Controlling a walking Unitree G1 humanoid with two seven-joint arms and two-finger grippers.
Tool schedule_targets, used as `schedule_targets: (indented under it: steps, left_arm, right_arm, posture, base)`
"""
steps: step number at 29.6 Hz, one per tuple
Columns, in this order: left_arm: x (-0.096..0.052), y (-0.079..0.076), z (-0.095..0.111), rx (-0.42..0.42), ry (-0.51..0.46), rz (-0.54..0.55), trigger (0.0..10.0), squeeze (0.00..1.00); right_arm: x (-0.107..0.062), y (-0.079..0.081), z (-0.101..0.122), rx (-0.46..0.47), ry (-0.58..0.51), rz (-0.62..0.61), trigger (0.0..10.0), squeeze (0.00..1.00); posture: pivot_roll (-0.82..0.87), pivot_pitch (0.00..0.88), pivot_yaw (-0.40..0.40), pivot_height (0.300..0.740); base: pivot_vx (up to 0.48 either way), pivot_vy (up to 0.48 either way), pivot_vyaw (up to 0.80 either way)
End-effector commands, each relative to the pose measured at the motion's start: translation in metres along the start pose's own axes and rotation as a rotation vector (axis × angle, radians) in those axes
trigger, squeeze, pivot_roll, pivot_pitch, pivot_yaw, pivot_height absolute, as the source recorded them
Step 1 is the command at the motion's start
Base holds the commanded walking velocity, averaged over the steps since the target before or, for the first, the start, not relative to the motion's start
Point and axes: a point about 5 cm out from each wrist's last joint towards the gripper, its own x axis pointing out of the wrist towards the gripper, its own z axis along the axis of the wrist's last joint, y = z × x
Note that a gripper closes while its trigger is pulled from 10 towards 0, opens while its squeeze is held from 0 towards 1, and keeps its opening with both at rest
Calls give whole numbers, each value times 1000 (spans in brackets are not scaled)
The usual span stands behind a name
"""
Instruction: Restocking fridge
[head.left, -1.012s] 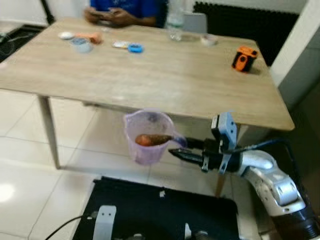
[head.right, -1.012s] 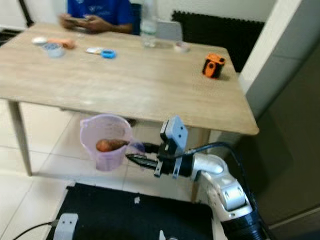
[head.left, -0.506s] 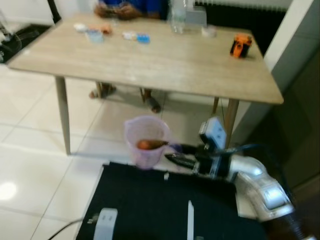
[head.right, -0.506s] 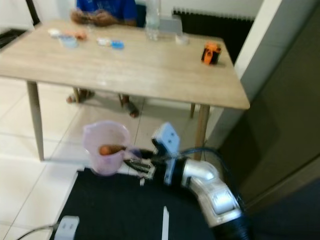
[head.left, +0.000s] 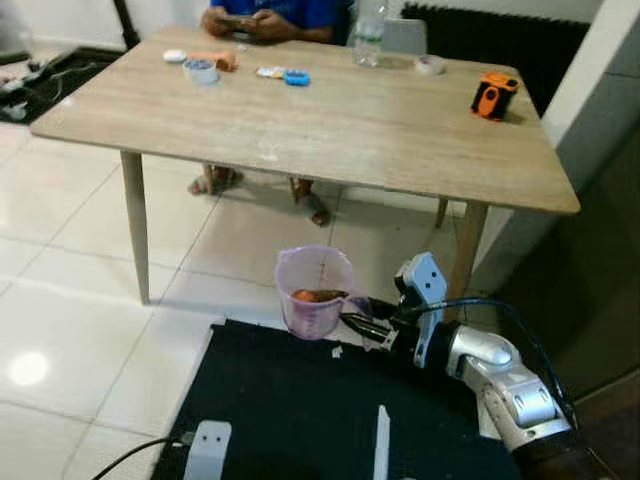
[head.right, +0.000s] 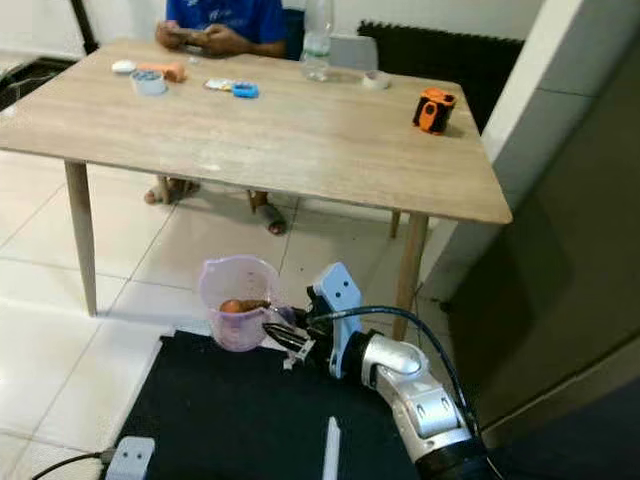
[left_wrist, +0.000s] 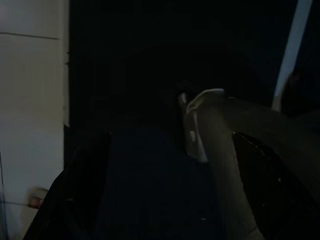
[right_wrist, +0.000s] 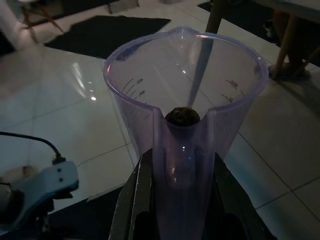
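A clear purple measuring jug (head.left: 314, 290) hangs upright in front of me, low above the tiled floor, with an orange-brown food item (head.left: 315, 295) inside. My right gripper (head.left: 362, 325) is shut on the jug's handle (right_wrist: 183, 165), one black finger on each side; its silver arm reaches in from the right. In the right wrist view the jug's rim (right_wrist: 185, 65) faces the camera, with printed scale marks on the wall. The left wrist view is very dark and shows pale floor tiles (left_wrist: 30, 100).
A wooden table (head.left: 320, 130) stands ahead with small items, a bottle (head.left: 369, 30) and an orange device (head.left: 492, 95). A person in blue (head.left: 270, 15) sits at its far side. A grey wall (head.left: 600, 190) rises at right. My black base (head.left: 330, 410) lies below.
The camera has pulled back and tilted, so the table appears farther off. The jug in my right gripper now sits lower and closer to my base.
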Motion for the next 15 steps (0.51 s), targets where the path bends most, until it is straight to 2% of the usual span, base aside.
schedule_targets:
  steps: [1,6,11,15]
  left_arm:
    - [-1,-9,-15,4,55,-38,10000,0]
    - [-1,-9,-14,3,53,-40,10000,0]
    - [-1,-9,-12,4,43,-39,10000,0]
    - [-1,-8,-11,-6,36,-28,10000,0]
  right_arm:
    - [-5,-3,5,-8,-39,-5,10000,0]
    - [-4,3,10,17,-82,39,10000,0]
    - [-3,10,11,11,-77,89,10000,0]
    - [-4,12,10,12,-75,101,10000,0]
  posture:
    - [-7,65,-40,740]
    - [-8,65,-40,740]
    - [-8,65,-40,740]
    - [-8,67,-39,740]
  base:
    - [0,-480,0]
    - [0,-480,0]
    - [0,-468,-760]
    - [0,-211,-763]
